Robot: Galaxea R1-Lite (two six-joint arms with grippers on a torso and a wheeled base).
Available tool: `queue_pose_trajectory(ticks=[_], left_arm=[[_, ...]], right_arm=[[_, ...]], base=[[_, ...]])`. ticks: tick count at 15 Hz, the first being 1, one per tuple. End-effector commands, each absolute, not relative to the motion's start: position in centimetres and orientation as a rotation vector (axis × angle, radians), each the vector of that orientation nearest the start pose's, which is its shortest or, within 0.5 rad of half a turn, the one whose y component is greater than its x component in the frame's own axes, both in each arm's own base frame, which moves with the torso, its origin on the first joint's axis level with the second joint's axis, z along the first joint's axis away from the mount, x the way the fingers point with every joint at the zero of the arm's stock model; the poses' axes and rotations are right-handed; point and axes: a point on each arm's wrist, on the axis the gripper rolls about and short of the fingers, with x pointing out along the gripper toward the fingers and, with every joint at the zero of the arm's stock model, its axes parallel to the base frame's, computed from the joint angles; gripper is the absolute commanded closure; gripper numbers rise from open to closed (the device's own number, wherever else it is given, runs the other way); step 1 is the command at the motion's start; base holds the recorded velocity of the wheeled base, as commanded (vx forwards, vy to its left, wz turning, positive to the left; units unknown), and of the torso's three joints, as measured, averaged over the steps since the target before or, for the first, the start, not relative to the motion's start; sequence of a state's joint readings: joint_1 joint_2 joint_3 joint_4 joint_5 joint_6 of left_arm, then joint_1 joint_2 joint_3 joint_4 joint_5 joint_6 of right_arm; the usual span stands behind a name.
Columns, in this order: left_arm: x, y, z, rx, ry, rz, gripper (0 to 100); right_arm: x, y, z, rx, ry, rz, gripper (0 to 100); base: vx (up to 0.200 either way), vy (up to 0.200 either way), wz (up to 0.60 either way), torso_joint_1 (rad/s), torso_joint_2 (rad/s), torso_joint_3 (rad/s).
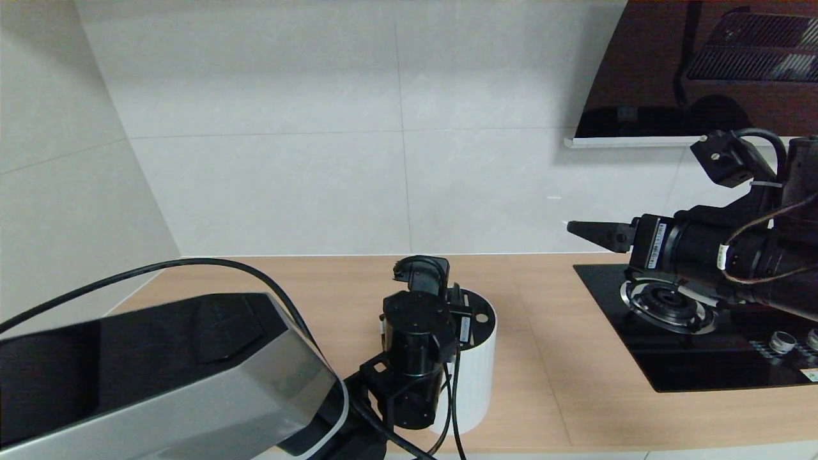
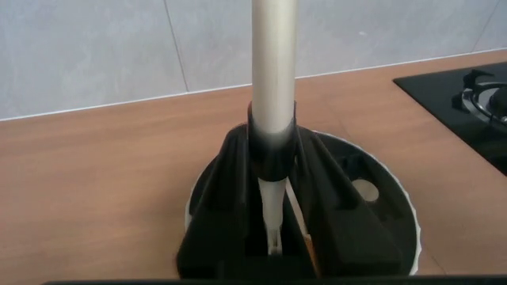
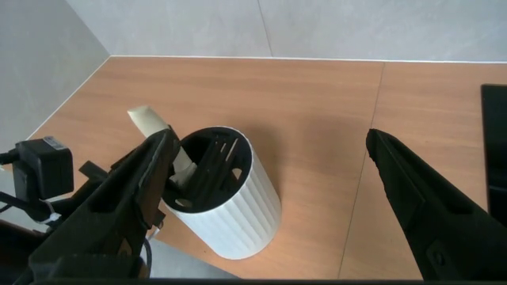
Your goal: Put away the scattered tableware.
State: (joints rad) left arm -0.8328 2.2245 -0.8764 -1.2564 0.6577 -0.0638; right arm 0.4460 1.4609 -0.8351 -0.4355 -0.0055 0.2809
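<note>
A white ribbed utensil holder [image 1: 476, 377] stands on the wooden counter near its front edge. My left gripper [image 1: 425, 271] hovers right over the holder's mouth [image 2: 396, 198]. It is opening around the cream handle of a utensil [image 2: 273, 71], whose lower end reaches down into the holder. The handle's tip [image 3: 149, 121] pokes out beside the holder [image 3: 238, 214], which has dark dividers inside. My right gripper [image 3: 271, 142] hangs open and empty in the air to the right of the holder, above the stove's left edge [image 1: 588, 231].
A black glass stove [image 1: 703, 358] with a burner [image 1: 668, 303] and knobs takes up the counter's right side. A dark range hood [image 1: 690, 70] hangs above it. Tiled walls close the back and left. Bare wood [image 1: 307, 281] lies around the holder.
</note>
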Motion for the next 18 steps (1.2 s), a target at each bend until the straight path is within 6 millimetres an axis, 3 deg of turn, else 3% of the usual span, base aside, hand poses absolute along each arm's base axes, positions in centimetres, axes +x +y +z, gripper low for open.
queue_pose_trajectory(ticks=[1, 7, 9, 10, 11, 12, 15, 18], left_arm=[[27.4, -28.1, 7.6, -0.004, 0.071, -0.173, 0], [27.3, -27.9, 8.2, -0.012, 0.062, -0.171, 0], [26.8, -26.8, 10.9, -0.055, 0.015, -0.164, 0], [25.8, -24.9, 13.6, -0.091, -0.025, -0.17, 0], [24.8, -23.9, 14.8, -0.104, -0.04, -0.202, 0], [22.9, -22.0, 17.1, -0.125, -0.071, -0.305, 0], [19.6, -17.9, 21.1, -0.14, -0.115, -0.373, 0], [16.7, -12.9, 22.4, -0.131, -0.105, -0.344, 0]], right_arm=[[22.9, 10.9, 23.7, 0.232, 0.248, 0.409, 0], [22.9, 10.9, 23.7, 0.232, 0.248, 0.409, 0], [22.8, 10.9, 23.9, 0.232, 0.242, 0.407, 0], [22.6, 10.8, 24.0, 0.233, 0.235, 0.407, 0], [22.5, 10.7, 24.2, 0.23, 0.229, 0.408, 0], [22.4, 10.7, 24.3, 0.222, 0.222, 0.41, 0], [20.4, 9.7, 25.4, 0.161, 0.154, 0.426, 0], [16.8, 8.0, 25.3, 0.055, 0.091, 0.432, 0]], base=[[0.0, 0.0, 0.0, 0.0, 0.0, 0.0], [0.0, 0.0, 0.0, 0.0, 0.0, 0.0], [0.0, 0.0, 0.0, 0.0, 0.0, 0.0], [0.0, 0.0, 0.0, 0.0, 0.0, 0.0], [0.0, 0.0, 0.0, 0.0, 0.0, 0.0], [0.0, 0.0, 0.0, 0.0, 0.0, 0.0], [0.0, 0.0, 0.0, 0.0, 0.0, 0.0], [0.0, 0.0, 0.0, 0.0, 0.0, 0.0]])
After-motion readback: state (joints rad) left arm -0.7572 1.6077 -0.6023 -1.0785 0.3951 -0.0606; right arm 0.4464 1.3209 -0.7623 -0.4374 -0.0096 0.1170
